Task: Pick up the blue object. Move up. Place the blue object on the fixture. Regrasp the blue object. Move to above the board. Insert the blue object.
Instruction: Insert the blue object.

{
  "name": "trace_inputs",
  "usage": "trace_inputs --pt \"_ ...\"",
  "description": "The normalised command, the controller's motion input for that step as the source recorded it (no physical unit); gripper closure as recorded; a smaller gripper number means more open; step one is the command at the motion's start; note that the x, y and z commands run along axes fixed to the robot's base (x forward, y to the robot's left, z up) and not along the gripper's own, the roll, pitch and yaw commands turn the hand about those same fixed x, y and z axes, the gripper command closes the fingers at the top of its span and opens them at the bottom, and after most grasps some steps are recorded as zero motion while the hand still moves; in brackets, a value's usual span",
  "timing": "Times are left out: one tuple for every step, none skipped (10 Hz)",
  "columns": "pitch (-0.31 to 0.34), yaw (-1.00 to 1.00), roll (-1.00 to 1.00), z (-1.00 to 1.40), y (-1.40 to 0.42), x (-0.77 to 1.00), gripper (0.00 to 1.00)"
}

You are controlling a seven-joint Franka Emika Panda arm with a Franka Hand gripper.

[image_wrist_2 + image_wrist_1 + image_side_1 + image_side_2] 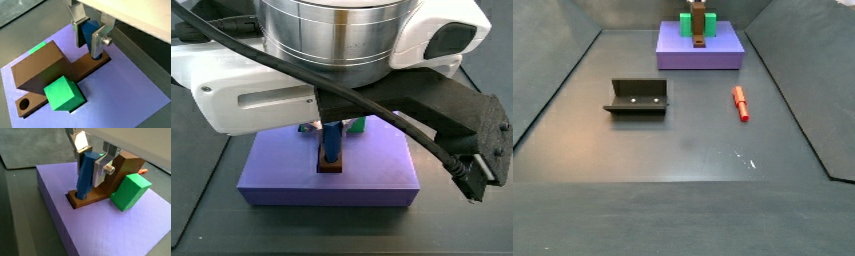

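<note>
The blue object (85,175) stands slightly tilted, its lower end in the round hole at one end of the brown bar (40,65) on the board (100,233). In both wrist views my gripper (90,168) is shut on the peg's upper half, with one silver finger (98,42) on each side. The blue object (85,31) fills the gap between the pads. A side view shows it upright on the board (331,185), under the arm. The fixture (636,97) sits on the floor well away from the board, with nothing on it.
A green block (130,192) stands on the board right beside the brown bar. The bar's second round hole (25,104) is at its other end. A red peg (740,103) lies on the floor to the right of the fixture. Grey walls enclose the floor.
</note>
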Motion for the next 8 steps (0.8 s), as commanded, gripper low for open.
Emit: trace_inputs --pt "0.004 0.00 0.23 -0.61 0.00 0.37 1.00" --pt "0.036 0.00 0.03 -0.40 0.00 0.26 1.00" --pt "0.044 0.00 -0.21 -0.21 -0.21 0.16 1.00" --pt "0.027 0.00 -0.34 -0.18 -0.34 0.20 1.00" --pt "0.027 0.02 -0.36 -0.19 -0.37 0.25 1.00" --pt "0.016 0.00 -0.19 -0.27 -0.20 0.31 1.00" --pt "0.070 0.00 0.06 -0.29 0.00 0.46 1.00" --pt "0.071 0.00 0.19 -0.39 0.06 0.49 1.00"
